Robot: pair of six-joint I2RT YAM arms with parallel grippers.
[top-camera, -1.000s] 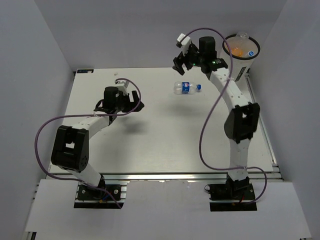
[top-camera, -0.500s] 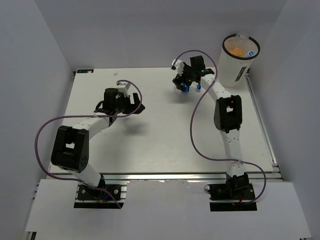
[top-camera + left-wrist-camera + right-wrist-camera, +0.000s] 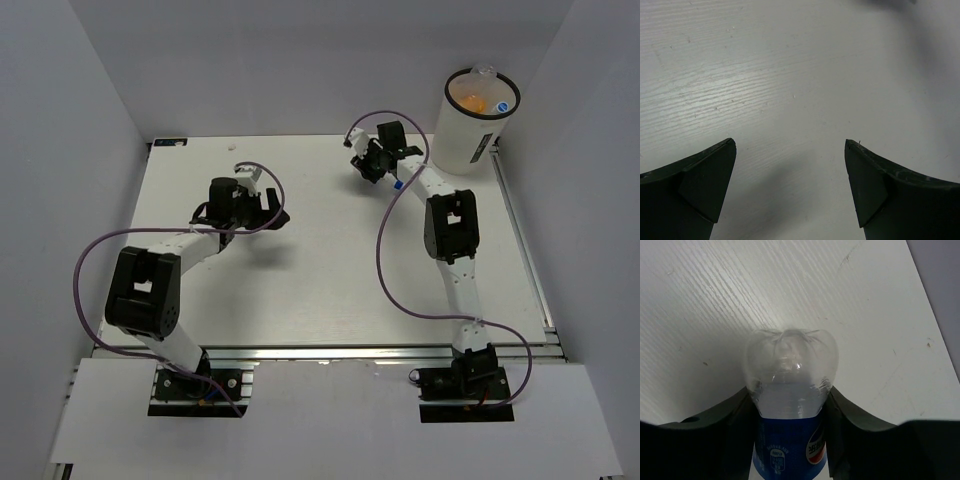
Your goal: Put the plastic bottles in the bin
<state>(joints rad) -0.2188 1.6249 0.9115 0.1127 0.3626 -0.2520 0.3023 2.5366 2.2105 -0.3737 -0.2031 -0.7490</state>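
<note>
A: Where is the bottle?
B: Lying on the tabletop toward the far right corner, near the bin. Our right fingers clamp its blue label band; left fingers spread, empty.
A: Handling?
B: We judge it light, thin, clear plastic, smooth, dentable. Grip the label, gently.

We see a clear blue-labelled bottle lying on its side near the tall white bin, which stands upright and holds an orange bottle and a blue-capped bottle.
</note>
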